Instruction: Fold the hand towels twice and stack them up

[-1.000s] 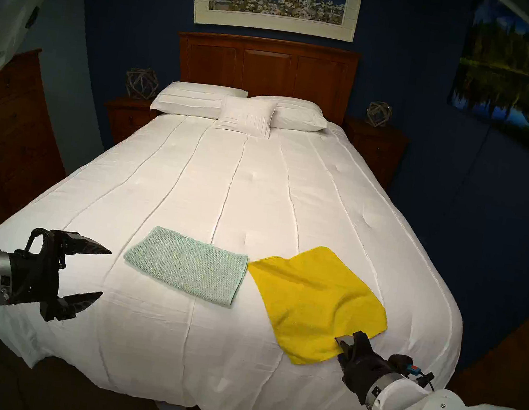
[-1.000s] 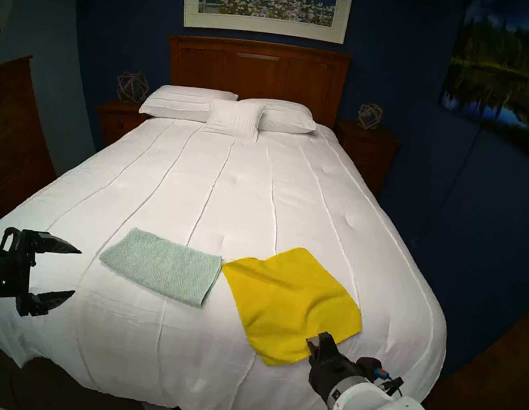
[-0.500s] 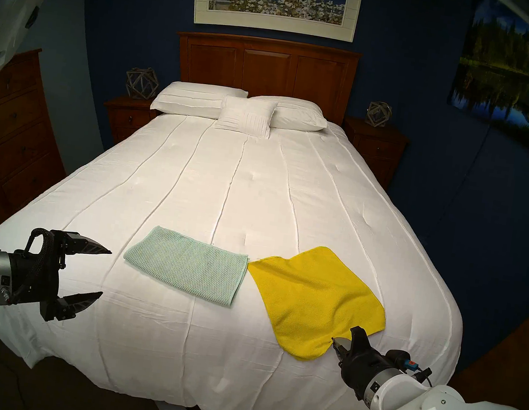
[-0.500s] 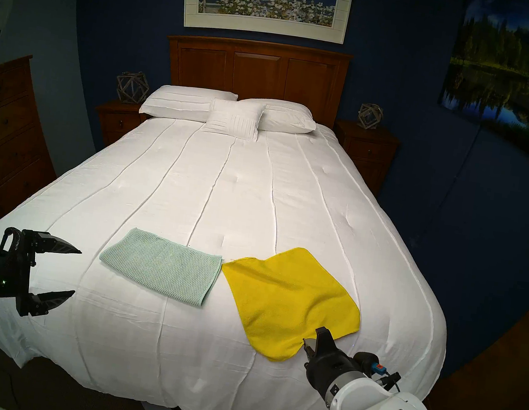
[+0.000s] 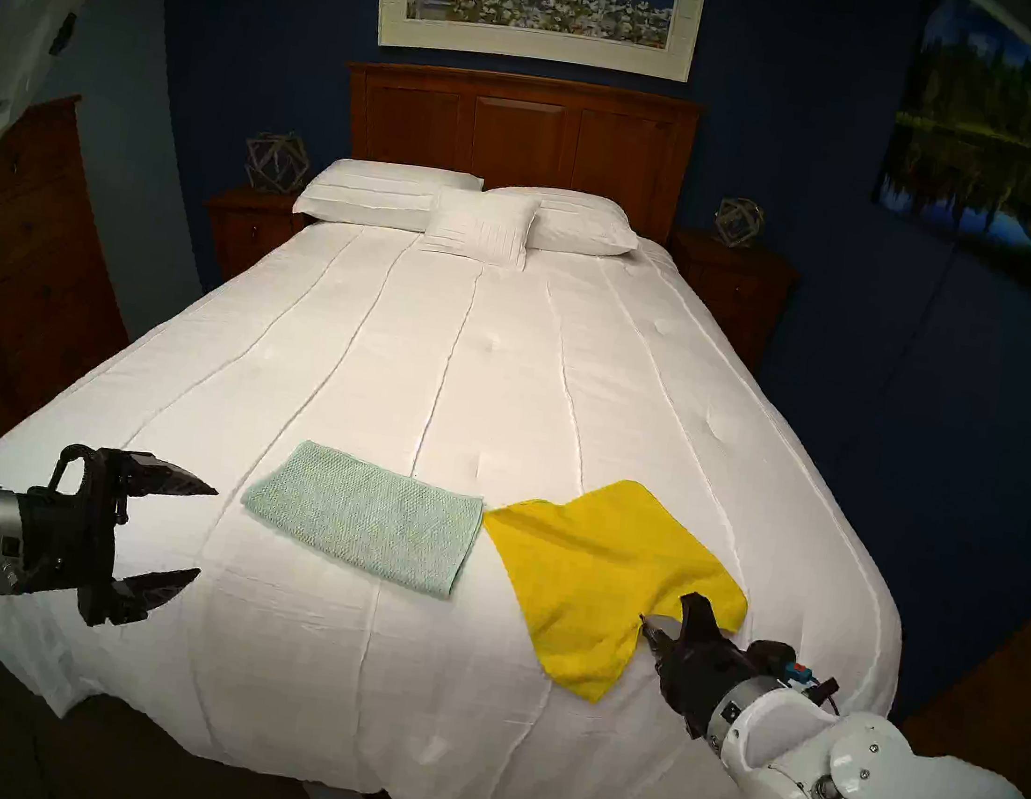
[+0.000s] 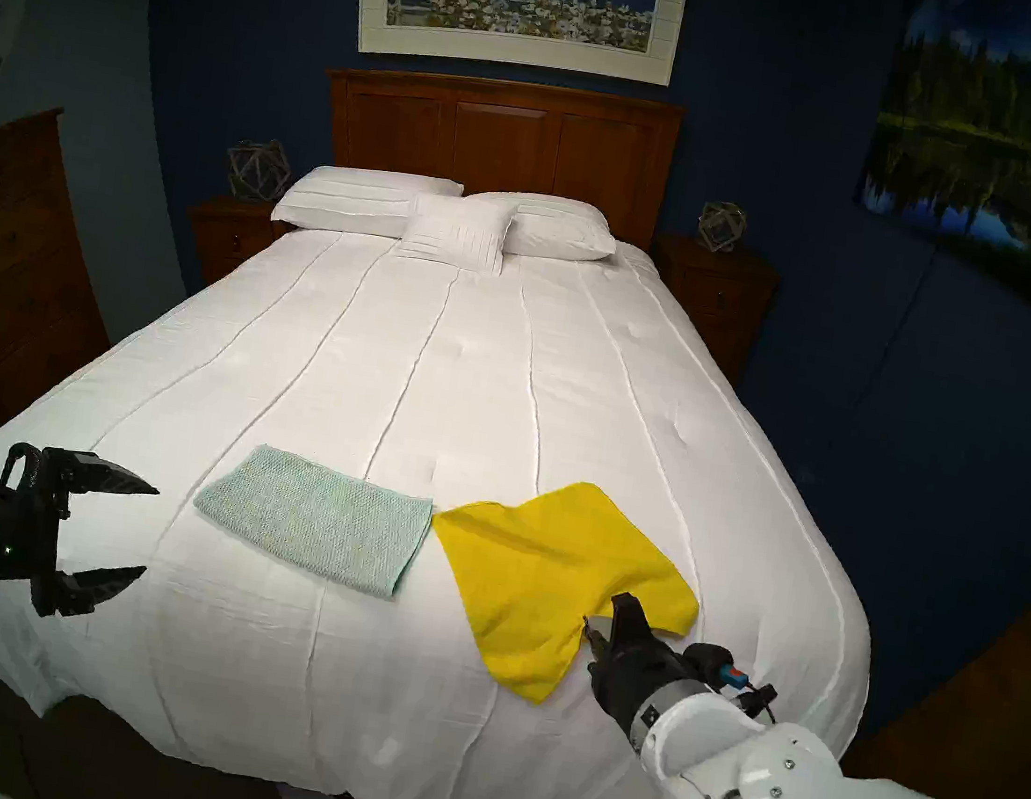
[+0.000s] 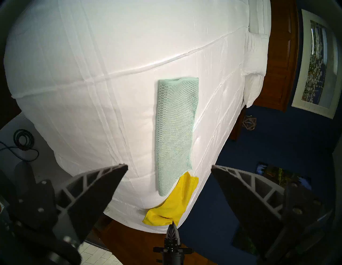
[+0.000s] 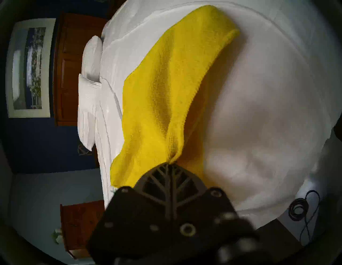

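A bright yellow hand towel [image 5: 595,569] [image 6: 543,569] [image 8: 162,92] [image 7: 170,207] lies at the near right of the white bed [image 5: 477,371]. My right gripper [image 5: 653,626] [image 6: 594,628] [image 8: 173,162] is shut on its near edge, which is lifted and bunched up. The mint-green waffle hand towel [image 5: 363,516] [image 6: 314,519] [image 7: 174,133] lies flat as a folded rectangle just left of the yellow one. My left gripper [image 5: 201,531] [image 6: 146,530] [image 7: 169,175] hovers open over the bed's near left corner, holding nothing.
White pillows [image 5: 465,212] lean on the wooden headboard [image 5: 522,128] at the far end. Nightstands [image 5: 248,229] [image 5: 737,281] flank the bed, and a dresser [image 5: 26,272] stands at the left. Cables [image 7: 24,140] lie on the floor by the bed's foot.
My right gripper has closed on the yellow towel's near edge and pulled it up and toward the bed's far end, bunching the cloth. The left arm and green towel have stayed still.
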Controlling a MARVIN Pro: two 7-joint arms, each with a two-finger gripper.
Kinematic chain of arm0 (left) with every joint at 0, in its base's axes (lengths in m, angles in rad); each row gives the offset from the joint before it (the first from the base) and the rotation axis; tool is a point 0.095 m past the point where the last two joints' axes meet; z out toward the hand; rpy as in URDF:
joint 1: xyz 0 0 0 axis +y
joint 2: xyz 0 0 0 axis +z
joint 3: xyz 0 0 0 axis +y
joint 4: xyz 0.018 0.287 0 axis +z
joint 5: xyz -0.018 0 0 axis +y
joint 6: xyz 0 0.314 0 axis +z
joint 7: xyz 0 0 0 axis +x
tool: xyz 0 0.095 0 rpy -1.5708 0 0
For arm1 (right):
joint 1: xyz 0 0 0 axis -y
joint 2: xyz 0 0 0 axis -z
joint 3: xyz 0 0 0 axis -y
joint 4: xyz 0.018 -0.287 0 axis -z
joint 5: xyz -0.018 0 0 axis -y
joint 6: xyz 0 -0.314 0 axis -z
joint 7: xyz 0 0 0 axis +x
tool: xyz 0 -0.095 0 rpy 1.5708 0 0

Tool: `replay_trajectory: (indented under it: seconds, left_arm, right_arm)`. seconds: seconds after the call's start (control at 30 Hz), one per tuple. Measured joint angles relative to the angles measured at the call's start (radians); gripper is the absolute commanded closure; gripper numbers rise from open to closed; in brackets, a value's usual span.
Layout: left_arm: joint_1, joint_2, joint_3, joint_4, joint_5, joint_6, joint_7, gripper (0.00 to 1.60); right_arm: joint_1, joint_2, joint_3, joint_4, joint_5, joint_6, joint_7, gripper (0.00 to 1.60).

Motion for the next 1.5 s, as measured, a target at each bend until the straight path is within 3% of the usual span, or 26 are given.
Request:
replay_trajectory:
  seconds: [0.37,0.8,1.5]
  left_arm:
    - [0.000,0.000,0.000,0.000,0.000,0.000,0.000,0.00]
    - [0.000,0.000,0.000,0.000,0.000,0.000,0.001,0.00]
    - [0.000,0.000,0.000,0.000,0.000,0.000,0.002,0.00]
  right_arm:
    - [0.110,-0.099,0.015,0.023,-0.016,0.111,-0.064,1.60]
    - [0.247,-0.239,0.025,0.126,-0.032,0.254,-0.127,1.60]
    - [0.456,-0.462,-0.040,0.297,-0.063,0.416,-0.232,1.50]
